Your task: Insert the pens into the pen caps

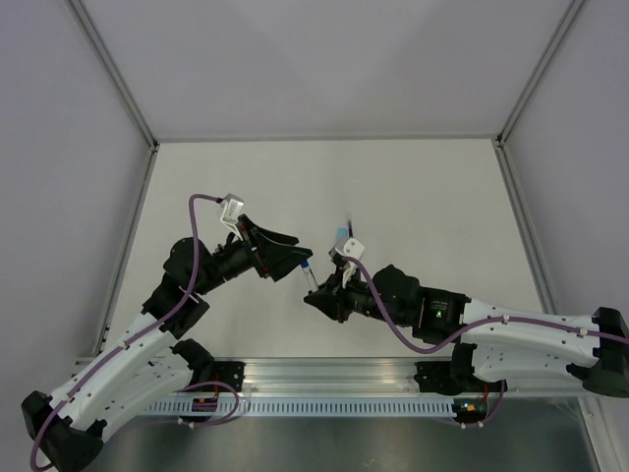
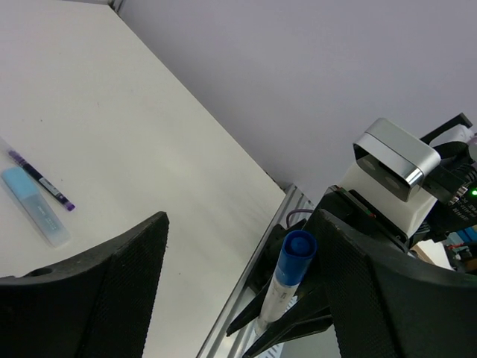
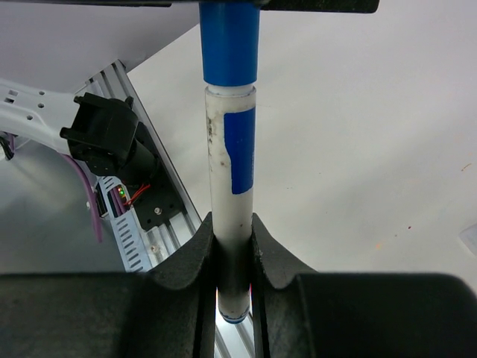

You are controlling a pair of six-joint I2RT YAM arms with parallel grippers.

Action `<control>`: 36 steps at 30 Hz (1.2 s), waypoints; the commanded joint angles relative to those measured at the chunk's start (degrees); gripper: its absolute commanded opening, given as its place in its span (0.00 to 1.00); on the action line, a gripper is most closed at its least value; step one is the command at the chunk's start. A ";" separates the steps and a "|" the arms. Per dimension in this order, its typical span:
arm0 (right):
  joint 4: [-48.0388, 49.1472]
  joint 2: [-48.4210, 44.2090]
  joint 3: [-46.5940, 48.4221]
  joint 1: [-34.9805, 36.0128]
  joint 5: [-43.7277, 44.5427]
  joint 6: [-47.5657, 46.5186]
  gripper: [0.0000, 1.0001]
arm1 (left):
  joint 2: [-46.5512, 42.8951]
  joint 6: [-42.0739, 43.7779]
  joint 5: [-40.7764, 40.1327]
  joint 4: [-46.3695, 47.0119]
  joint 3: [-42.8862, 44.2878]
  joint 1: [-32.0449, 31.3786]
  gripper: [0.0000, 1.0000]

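Observation:
My right gripper [image 1: 316,295] [image 3: 231,224] is shut on the white-barrelled pen [image 3: 229,171] near its lower end and holds it up off the table. A dark blue cap [image 3: 229,41] [image 2: 298,250] sits on the pen's far end. My left gripper [image 1: 300,254] [image 2: 238,224] is open, its jaws wide apart on either side of the capped end, with the cap close to the right-hand finger [image 2: 373,283]. On the table lie the slim black pen [image 2: 41,180] and a clear tube with a pale sky-blue cap [image 2: 35,206] side by side; the cap also shows in the top view [image 1: 340,234].
The white table [image 1: 413,197] is walled by grey panels with metal posts [image 1: 118,74] at the corners. An aluminium rail [image 1: 324,379] runs along the near edge under both arm bases. The two arms meet just in front of the table's middle.

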 commanded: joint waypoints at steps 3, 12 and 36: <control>2.96 -0.63 -0.18 -0.07 -0.24 0.97 0.00 | -0.39 -2.18 1.76 3.35 0.78 0.06 0.70; 0.86 3.23 5.09 -0.33 2.92 1.50 0.00 | -0.39 -2.44 6.33 3.79 -1.94 0.06 0.02; -9.26 17.21 32.95 -7.45 19.62 -17.39 0.00 | 8.13 -3.58 1.07 2.55 -10.56 0.06 0.02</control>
